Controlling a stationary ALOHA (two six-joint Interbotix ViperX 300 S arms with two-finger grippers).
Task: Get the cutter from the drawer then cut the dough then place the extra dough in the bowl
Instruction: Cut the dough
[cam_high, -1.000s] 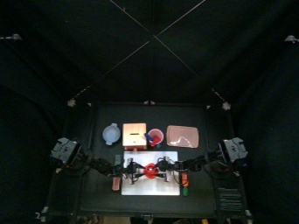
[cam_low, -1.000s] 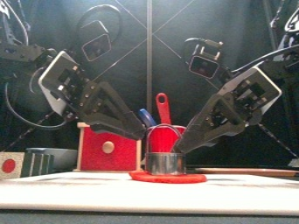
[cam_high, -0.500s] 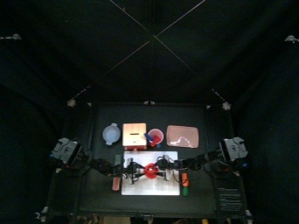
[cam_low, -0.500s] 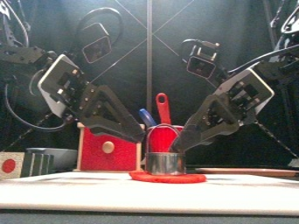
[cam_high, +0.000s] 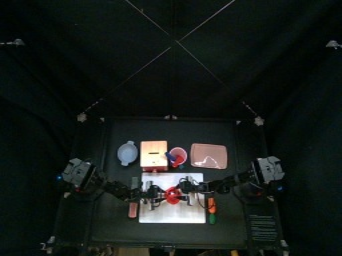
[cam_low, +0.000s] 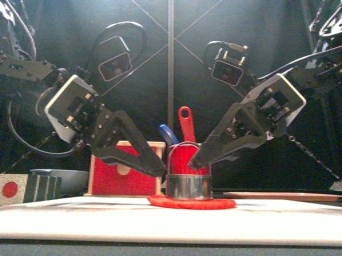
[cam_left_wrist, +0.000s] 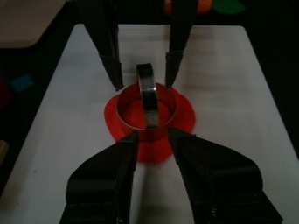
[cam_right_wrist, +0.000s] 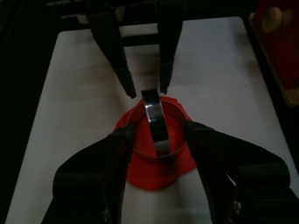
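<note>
Cutter (cam_high: 171, 191) sits on the red dough (cam_high: 168, 198) on the white board (cam_high: 181, 212), with the left hand (cam_high: 151, 192) and right hand (cam_high: 193, 191) flanking it. From the front, the right hand has lifted slightly and the left has sunk; the cutter is unmoved. In both wrist views the hands' jaws stand apart, gripping nothing.

Top view: black back curtain (cam_high: 171, 50) fills the upper half of the frame. Black side curtains (cam_high: 34, 150) close the left and right margins. The black table (cam_high: 114, 230) occupies the lower centre. Front view: the curtain is lit brighter at upper centre and falls to black toward both edges. Floor not visible.
</note>
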